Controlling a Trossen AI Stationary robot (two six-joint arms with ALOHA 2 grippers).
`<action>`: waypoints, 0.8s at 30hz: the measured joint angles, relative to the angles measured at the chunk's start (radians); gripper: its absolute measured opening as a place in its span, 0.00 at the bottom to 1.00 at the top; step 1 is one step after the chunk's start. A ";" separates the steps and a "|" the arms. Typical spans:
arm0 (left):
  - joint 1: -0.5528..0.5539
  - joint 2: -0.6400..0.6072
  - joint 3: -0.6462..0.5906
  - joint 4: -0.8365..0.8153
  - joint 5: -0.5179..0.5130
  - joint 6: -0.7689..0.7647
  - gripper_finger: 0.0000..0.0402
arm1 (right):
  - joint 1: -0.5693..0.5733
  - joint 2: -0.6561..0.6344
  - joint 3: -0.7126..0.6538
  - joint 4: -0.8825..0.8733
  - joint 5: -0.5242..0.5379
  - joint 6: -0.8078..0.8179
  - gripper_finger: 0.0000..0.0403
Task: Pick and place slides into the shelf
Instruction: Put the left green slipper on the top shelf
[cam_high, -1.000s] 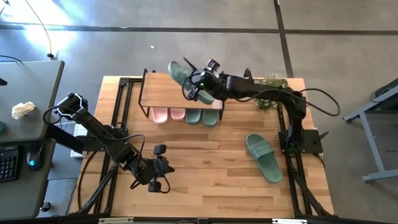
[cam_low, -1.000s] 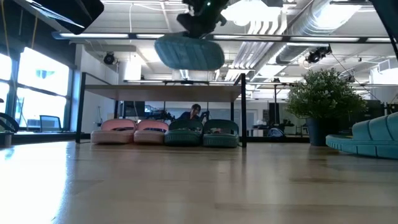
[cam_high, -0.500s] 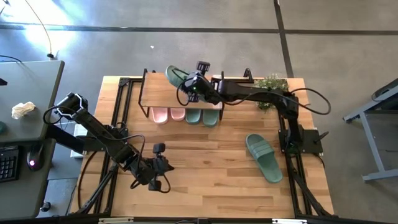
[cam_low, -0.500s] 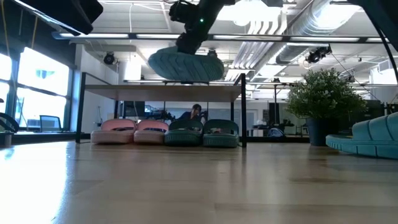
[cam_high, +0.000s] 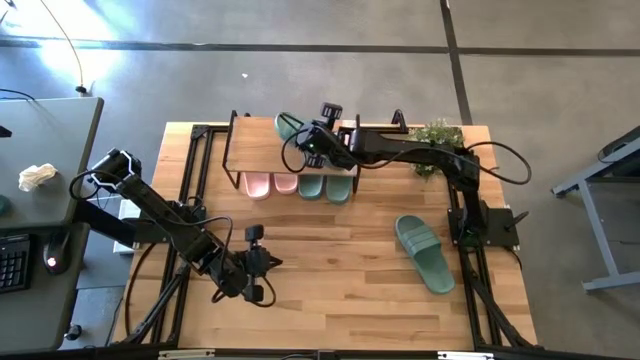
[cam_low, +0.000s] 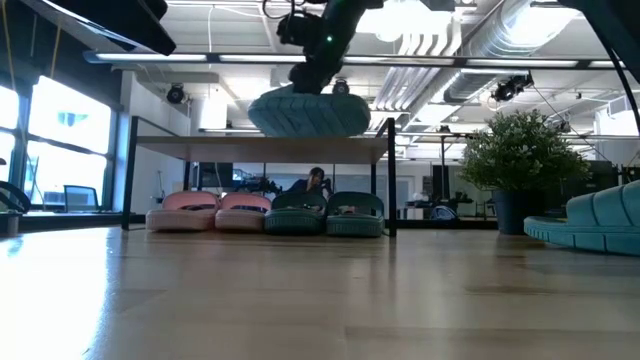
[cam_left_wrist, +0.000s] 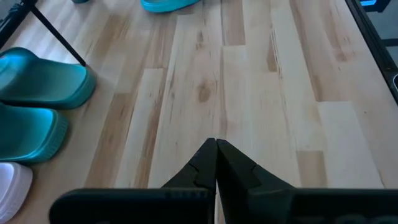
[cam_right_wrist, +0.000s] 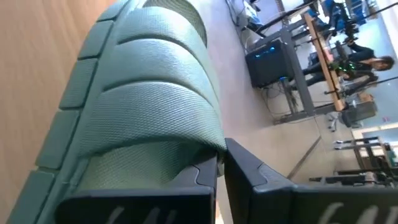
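The shelf (cam_high: 288, 150), a low rack with a light plank top and black frame, stands at the far edge of the wooden table (cam_high: 340, 290) and serves as the landmark here. Above its plank, the right gripper (cam_high: 312, 143) is clamped on a dark green slide (cam_high: 291, 128), its fingers pinching the ribbed strap; in the low view this slide (cam_low: 308, 111) sits at or just over the plank, and whether it touches cannot be told. Under the plank lie four slides in a row: a light pink pair (cam_high: 270, 184) toward the shelf's left end and a dark green pair (cam_high: 326, 187) beside it. A second loose green slide (cam_high: 424, 252) lies on the table well to the front right of the shelf. A small potted plant (cam_high: 436, 136) stands just beside the shelf's right end. The left gripper (cam_high: 256, 272) waits over the table well in front of the shelf, its fingers (cam_left_wrist: 205, 167) pressed together and holding nothing.
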 joint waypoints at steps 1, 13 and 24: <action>0.000 0.000 0.000 0.000 0.000 -0.001 0.00 | 0.000 0.000 0.000 0.000 -0.012 0.003 0.00; 0.000 0.000 0.000 0.001 0.000 -0.011 0.00 | 0.000 0.007 0.000 -0.047 -0.161 0.031 0.01; 0.000 0.000 0.000 0.010 -0.002 -0.011 0.00 | 0.000 0.007 0.000 -0.048 -0.203 0.031 0.20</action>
